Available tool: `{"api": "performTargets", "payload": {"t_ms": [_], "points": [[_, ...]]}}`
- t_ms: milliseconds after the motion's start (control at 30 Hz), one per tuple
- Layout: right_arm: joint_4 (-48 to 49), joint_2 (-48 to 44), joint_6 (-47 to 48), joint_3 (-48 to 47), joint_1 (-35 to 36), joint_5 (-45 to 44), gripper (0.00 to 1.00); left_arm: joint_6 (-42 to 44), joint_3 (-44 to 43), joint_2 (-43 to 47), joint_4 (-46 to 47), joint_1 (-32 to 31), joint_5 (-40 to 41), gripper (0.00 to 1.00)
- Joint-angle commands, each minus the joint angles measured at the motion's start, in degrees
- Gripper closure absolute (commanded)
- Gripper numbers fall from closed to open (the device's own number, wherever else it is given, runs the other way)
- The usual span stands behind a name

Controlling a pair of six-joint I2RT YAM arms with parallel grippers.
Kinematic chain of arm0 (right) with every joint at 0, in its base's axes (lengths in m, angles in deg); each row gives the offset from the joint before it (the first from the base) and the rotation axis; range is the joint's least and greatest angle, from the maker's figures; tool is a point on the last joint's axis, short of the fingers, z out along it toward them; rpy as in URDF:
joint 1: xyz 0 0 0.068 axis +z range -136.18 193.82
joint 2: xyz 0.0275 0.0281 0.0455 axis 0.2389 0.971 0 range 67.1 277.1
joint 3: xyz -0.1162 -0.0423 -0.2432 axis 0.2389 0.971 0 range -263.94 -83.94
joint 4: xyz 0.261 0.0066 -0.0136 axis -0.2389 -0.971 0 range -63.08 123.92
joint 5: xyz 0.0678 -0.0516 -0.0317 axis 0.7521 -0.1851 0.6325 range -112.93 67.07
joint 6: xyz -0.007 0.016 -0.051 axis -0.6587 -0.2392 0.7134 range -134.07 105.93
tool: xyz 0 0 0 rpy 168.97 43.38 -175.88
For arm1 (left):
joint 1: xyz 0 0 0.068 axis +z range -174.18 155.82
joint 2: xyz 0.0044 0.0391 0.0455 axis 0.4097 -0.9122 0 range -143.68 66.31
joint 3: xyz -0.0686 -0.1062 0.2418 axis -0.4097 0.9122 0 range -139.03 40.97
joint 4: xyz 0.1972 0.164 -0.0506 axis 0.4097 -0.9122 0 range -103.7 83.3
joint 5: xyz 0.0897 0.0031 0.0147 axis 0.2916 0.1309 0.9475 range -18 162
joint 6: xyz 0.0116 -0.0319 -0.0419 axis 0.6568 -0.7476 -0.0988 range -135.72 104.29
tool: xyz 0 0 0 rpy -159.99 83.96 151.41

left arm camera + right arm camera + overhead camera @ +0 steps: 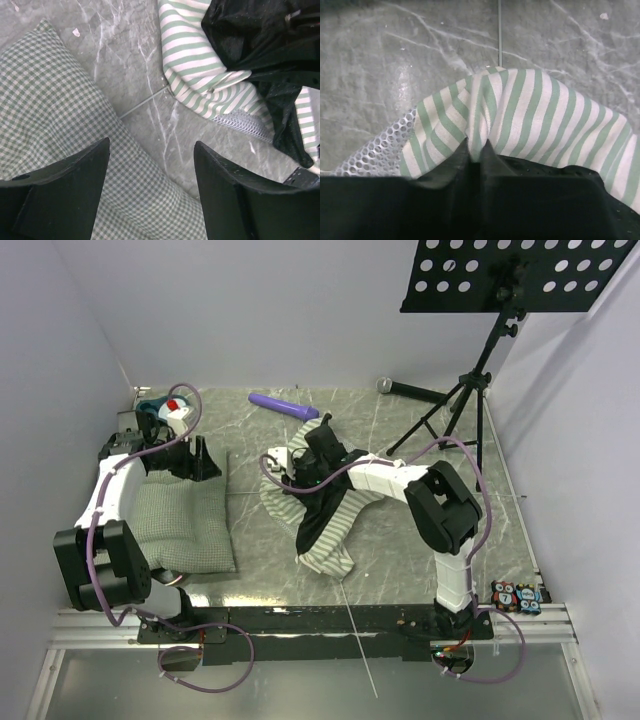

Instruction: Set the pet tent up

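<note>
Overhead, I see the crumpled green-and-white striped fabric pet tent point(325, 530) lying right of the green-checked quilted cushion point(185, 520). My right wrist view shows the right gripper point(477, 147) clamped on a striped fold. The left gripper point(150, 150) hangs spread over the cushion's edge.

Soft, even overhead light fills the scene. A pale glare sheens the marble table point(400, 560) in front of the pet tent point(330, 540); shadows beside the tent are faint. Wrist close-ups are sharp, with the tent's black lining nearly featureless.
</note>
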Motion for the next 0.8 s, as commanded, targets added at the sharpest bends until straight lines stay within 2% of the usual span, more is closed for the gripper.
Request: {"api": "performTargets", "payload": {"t_ms": [0, 100, 167, 233, 367, 400, 533, 767], "points": [[1.95, -2.22, 0.45, 0.48, -0.89, 0.85, 1.00, -2.33, -0.72, 2.41, 2.82, 0.33, -2.81, 0.28], [5.37, -7.13, -3.93, 2.85, -2.12, 1.46, 1.00, -4.43, -1.78, 2.76, 3.79, 0.51, -4.92, 0.25], [7.75, -10.91, -8.76, 2.86, -3.35, 1.73, 1.00, -7.24, -2.31, 3.54, 5.97, 0.51, -7.37, 0.18], [8.63, -14.34, -12.55, 2.25, -4.58, 1.99, 1.00, -11.80, -2.75, 4.95, 9.75, 0.60, -9.05, 0.14], [8.73, -18.74, -16.25, 1.45, -7.13, 1.20, 1.00, -26.64, -3.80, 8.37, 22.04, 0.60, -8.71, 0.04], [8.38, -19.27, -16.17, 1.19, -7.57, 0.76, 1.00, -29.81, -4.15, 9.34, 24.86, 0.69, -7.57, 0.00], [7.58, -21.73, -17.39, 0.92, -10.21, -0.38, 1.00, -40.72, -8.27, 11.10, 32.86, 1.21, -3.09, 0.00], [7.06, -26.13, -20.73, -0.83, -13.37, -1.96, 1.00, -48.82, -17.33, 12.42, 34.46, 4.20, 11.50, 0.00]]}}
